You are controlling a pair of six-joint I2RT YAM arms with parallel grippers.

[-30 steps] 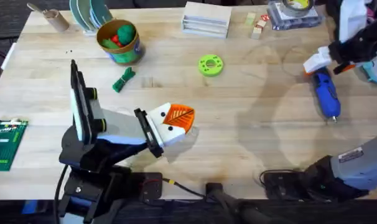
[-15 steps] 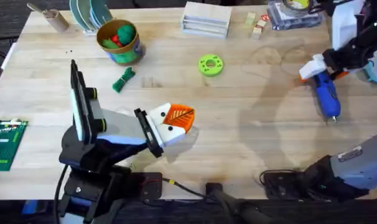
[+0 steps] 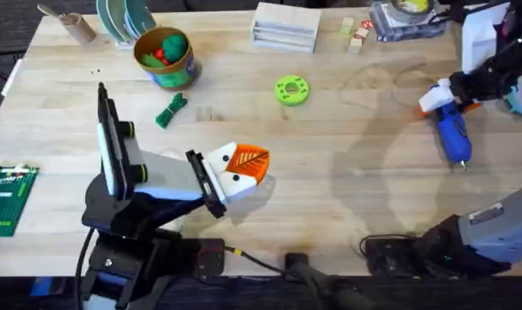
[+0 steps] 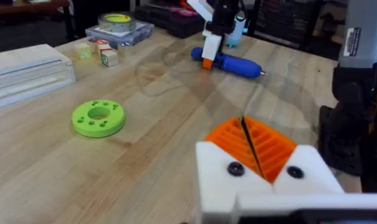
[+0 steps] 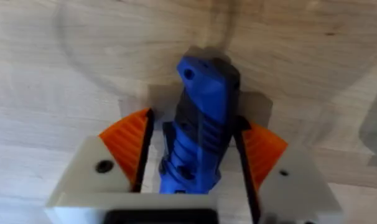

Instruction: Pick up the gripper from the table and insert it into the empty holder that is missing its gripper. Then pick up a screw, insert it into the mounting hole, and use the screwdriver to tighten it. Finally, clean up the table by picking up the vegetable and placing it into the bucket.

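— Right gripper point(image 3: 442, 96), upper right of the overhead frame, sits low over the blue screwdriver point(image 3: 455, 133). Its fingers are spread to either side of the tool's black section. The orange pads point(image 5: 127, 146) are close to the body, but a firm pinch cannot be confirmed.

— And the bigger picture?

— The table point(image 3: 356, 198) is far from tidy. The left gripper point(image 3: 248, 164), lower centre, rests just above the wood, pressed together on nothing.

— So the screwdriver hasn't left the table?

— It lies flat at the upper right, bit pointing toward the frame's bottom. The tightening looks not yet done, by my reading.

— The bucket?

— The bucket point(image 3: 170, 77) stands at the upper left, with green and red toys already inside. The vegetable point(image 3: 170, 110) lies on the wood just below it, so clean-up remains.

— And the orange gripper piece?

— Both white holders on the left arm carry one. The orange gripper piece point(image 4: 272, 146) sits in its holder point(image 4: 219, 174), so insertion appears complete.

— Is the screw in?

— Each mount shows a dark spot point(image 4: 235, 168). Screw head or bare hole, I cannot tell.
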